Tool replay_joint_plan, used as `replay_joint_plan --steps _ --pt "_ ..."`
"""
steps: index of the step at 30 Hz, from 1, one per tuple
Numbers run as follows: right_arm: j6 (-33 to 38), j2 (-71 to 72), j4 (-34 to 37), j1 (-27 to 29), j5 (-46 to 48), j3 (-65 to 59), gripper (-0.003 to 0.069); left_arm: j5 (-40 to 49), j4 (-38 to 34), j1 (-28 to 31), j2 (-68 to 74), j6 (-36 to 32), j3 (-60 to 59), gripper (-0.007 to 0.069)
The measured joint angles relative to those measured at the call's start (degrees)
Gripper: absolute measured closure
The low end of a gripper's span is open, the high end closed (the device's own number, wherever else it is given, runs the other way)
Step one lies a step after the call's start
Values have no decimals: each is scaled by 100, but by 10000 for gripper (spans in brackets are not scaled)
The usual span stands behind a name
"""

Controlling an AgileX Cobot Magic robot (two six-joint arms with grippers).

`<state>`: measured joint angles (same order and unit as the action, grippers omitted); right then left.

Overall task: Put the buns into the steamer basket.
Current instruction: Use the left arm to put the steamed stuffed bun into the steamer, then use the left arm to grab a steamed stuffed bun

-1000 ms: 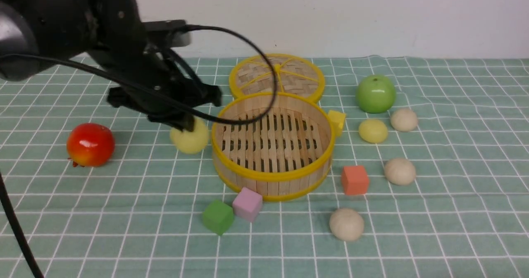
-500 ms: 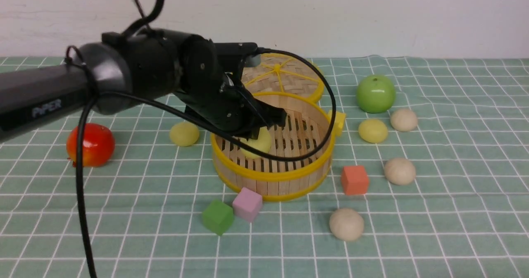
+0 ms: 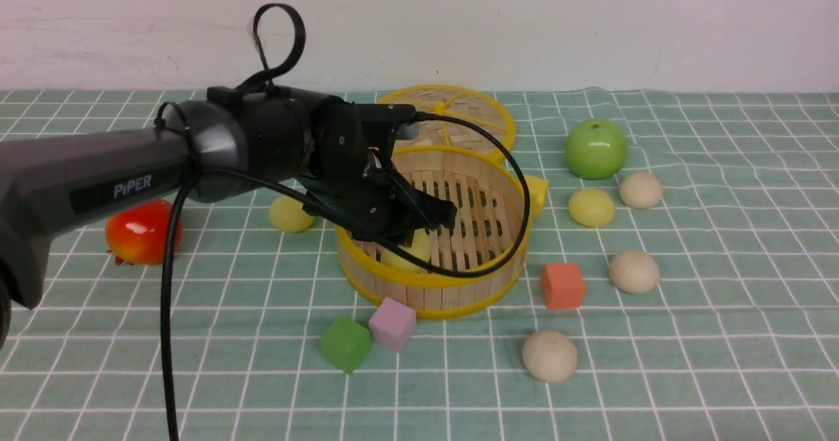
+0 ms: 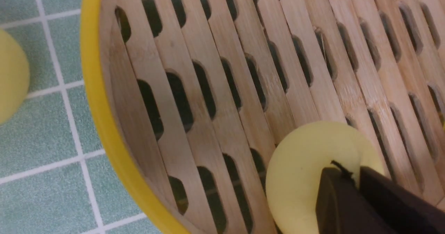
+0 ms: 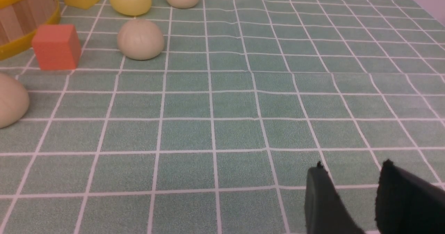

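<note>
The left pincer is dipped inside the basket, its tips below the yellow rim. I'd judge that is deliberate: brought that low, a round yellow bun gets set on the slats near the wall instead of dropping and rolling. That bun sits right under the pincer's tips, touching them, and seems to rest on the slatted floor (the wrist view shows no clear gap beneath it). The two fingers stand close together on its crown with only a thin slit between them; whether they pinch it or have let go, I cannot tell. The other five lie out on the worktop. A second yellow bun is just outside the basket wall, on the arm's side of the pincer. A third yellow bun and three beige buns lie well apart from it, past the basket's opposite wall. The right pincer hangs spread and empty over the cloth with some of those ahead of it, probably kept back to leave the basket free.
</note>
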<state>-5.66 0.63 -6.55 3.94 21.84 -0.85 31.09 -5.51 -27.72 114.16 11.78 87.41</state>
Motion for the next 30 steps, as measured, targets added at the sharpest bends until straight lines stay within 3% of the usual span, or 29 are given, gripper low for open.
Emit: replay_joint_plan --steps 11,21,30 --pt "0 0 0 0 0 0 419 285 63 0 -153 812 0 283" --pt "0 0 0 0 0 0 419 336 551 0 -669 1116 19 252" --pt "0 0 0 0 0 0 419 1060 1115 74 -681 1425 638 252"
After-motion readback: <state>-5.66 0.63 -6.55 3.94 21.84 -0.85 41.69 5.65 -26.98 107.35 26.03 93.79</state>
